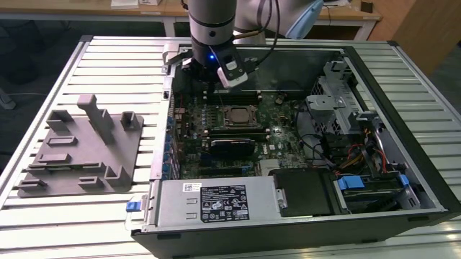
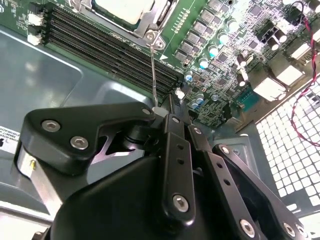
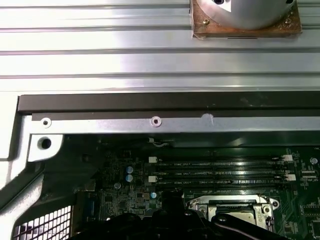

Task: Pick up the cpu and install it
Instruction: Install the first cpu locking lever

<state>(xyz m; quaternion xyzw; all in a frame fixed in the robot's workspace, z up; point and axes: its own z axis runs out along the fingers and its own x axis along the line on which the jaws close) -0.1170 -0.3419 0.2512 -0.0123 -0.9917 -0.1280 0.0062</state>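
Second wrist view: clenched fingers (image 2: 177, 147) just beside raised socket lever (image 2: 153, 70), cpu (image 2: 122, 10) seated beyond.

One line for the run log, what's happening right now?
cpu: in motherboard socket | gripper: by memory slots, apart from cpu

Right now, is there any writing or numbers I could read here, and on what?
Nothing can be quoted.
Black label on the grey metal box: too small to read.
White sticker beside it: too small.
Label edge on the case wall, second wrist view: blurred.
Print on the memory slots, first wrist view: blurred.
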